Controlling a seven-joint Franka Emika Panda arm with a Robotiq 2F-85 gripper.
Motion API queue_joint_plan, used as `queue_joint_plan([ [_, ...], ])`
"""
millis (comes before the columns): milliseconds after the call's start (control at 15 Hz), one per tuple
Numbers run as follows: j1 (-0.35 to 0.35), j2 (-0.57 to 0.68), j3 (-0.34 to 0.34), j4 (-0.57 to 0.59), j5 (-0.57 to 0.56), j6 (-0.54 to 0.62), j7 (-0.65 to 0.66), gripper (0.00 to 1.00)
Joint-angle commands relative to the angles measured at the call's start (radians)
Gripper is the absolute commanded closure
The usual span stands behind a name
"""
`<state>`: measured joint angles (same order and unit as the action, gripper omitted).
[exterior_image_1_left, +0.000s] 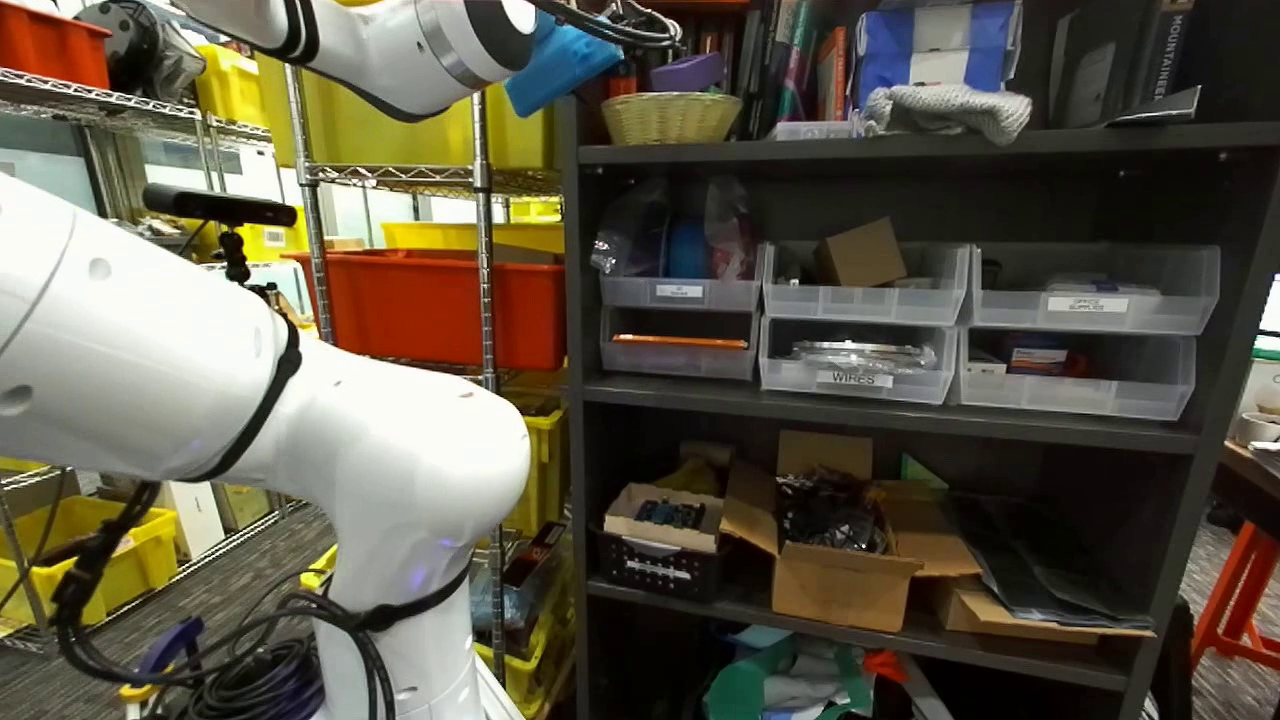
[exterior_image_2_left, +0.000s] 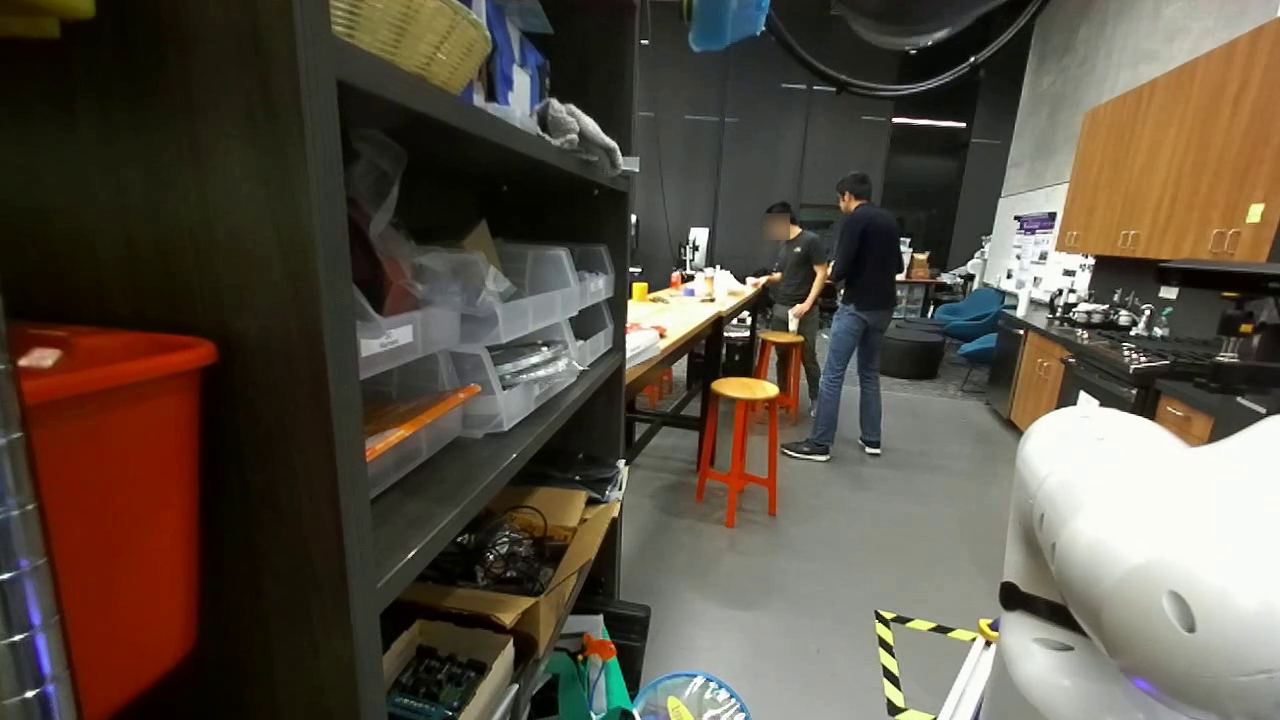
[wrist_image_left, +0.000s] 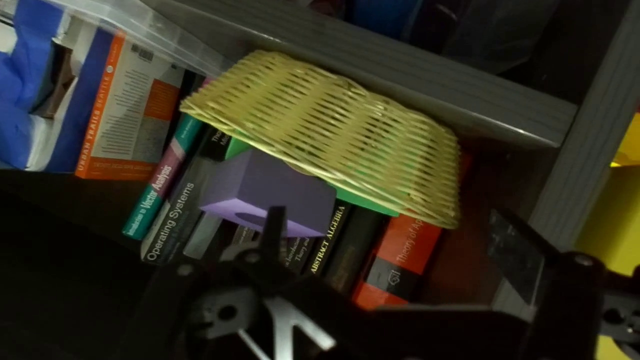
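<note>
Spread tool faces the wicker basket; a purple block apparently sits inside.

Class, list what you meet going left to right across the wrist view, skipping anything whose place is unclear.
Blue-and-white package → orange-spined book → purple object → red book → yellow bin.

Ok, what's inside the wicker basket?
A purple block and something green show above the rim of the wicker basket; its woven wall covers most of the rest, so the bottom can't be seen.
</note>
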<state>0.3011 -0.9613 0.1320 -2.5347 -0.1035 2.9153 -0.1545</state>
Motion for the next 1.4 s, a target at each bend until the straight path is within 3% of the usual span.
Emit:
queue_joint_plan([
  [0,0.057,0.083,-0.007,0.096,0.049,-0.010,0.019,0.00],
  [733,-0.001,0.160,0.063,0.259,0.130,0.024,0.187,0.00],
  [1333,-0.171,0.175,0.127,0.399,0.129,-0.313,0.334,0.00],
])
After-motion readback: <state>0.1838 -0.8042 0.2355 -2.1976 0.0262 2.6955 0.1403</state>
